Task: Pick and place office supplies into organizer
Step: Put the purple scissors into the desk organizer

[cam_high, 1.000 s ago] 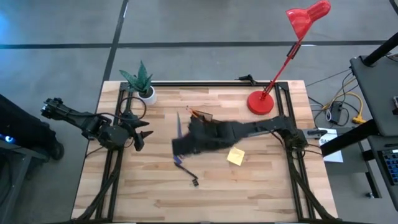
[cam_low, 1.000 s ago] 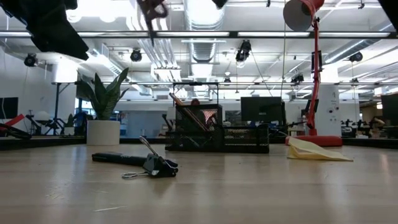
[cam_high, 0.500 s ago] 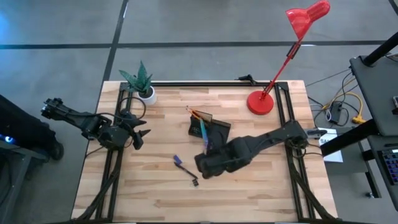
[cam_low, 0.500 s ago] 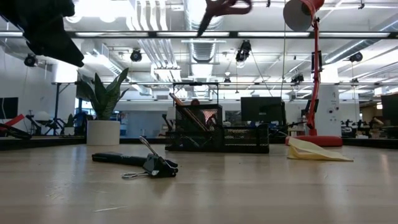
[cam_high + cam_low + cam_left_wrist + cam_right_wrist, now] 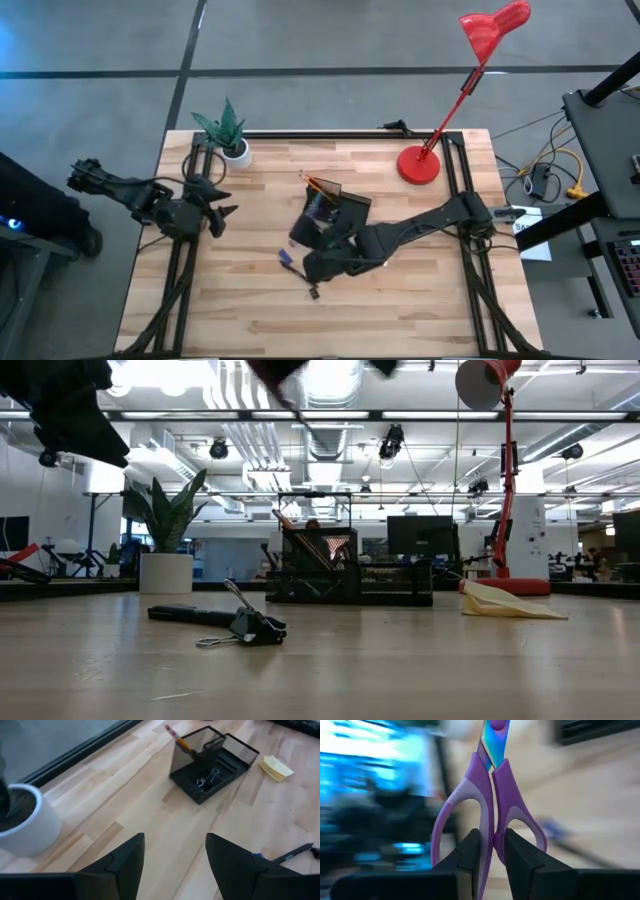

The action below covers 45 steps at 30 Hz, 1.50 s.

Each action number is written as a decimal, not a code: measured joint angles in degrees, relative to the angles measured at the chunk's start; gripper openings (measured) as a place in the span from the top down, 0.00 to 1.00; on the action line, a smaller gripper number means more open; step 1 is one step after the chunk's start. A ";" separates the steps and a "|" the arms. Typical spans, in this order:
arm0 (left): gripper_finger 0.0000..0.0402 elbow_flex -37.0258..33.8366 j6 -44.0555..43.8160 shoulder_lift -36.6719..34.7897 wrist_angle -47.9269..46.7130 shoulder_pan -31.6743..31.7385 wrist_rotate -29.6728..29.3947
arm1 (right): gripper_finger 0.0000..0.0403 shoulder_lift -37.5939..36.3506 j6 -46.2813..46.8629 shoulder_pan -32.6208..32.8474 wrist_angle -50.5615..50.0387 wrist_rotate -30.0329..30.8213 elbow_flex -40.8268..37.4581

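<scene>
One pair of purple scissors [image 5: 490, 800] is pinched by its handles in the right gripper [image 5: 492, 852], raised above the table [image 5: 420, 300] just in front of the organizer [image 5: 338, 207]. An orange pencil [image 5: 179, 740] stands in the organizer, clips [image 5: 205, 779] in its tray. A pen [image 5: 292, 853] lies on the table. The left gripper [image 5: 174, 857], fingers half open and empty, waits near the pot [image 5: 238, 152].

Grey concrete floor [image 5: 330, 40] with dark seams; light butcher-block wooden table [image 5: 250, 310]; ceiling of exposed ducts and strip lights [image 5: 330, 430]; dark monitors [image 5: 420, 538] behind.
</scene>
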 joint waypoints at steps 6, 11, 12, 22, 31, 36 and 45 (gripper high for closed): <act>0.51 -0.02 -2.30 -2.27 -4.01 0.00 -0.19 | 0.86 -0.32 -9.71 -3.01 40.43 8.19 -13.23; 0.51 0.14 -2.31 -4.15 -5.75 0.00 0.36 | 0.86 0.34 -21.59 -2.74 81.17 26.07 -26.14; 0.51 0.40 -2.31 -4.32 -6.64 0.00 0.38 | 0.86 0.86 -25.11 -2.50 88.82 29.45 -28.11; 0.51 1.24 -7.30 -3.37 -10.84 0.11 0.52 | 0.86 7.21 -27.23 -3.21 114.57 29.47 -33.66; 0.51 1.10 -15.71 1.50 -16.01 0.11 0.63 | 0.85 9.42 -33.93 -3.00 134.41 19.62 -36.69; 0.51 1.11 -17.00 4.42 -16.17 0.13 0.51 | 0.85 7.99 -39.99 -3.07 138.79 16.81 -39.15; 0.51 1.11 -13.83 5.62 -16.12 0.15 0.58 | 0.85 7.85 -40.85 1.35 138.41 35.39 -39.45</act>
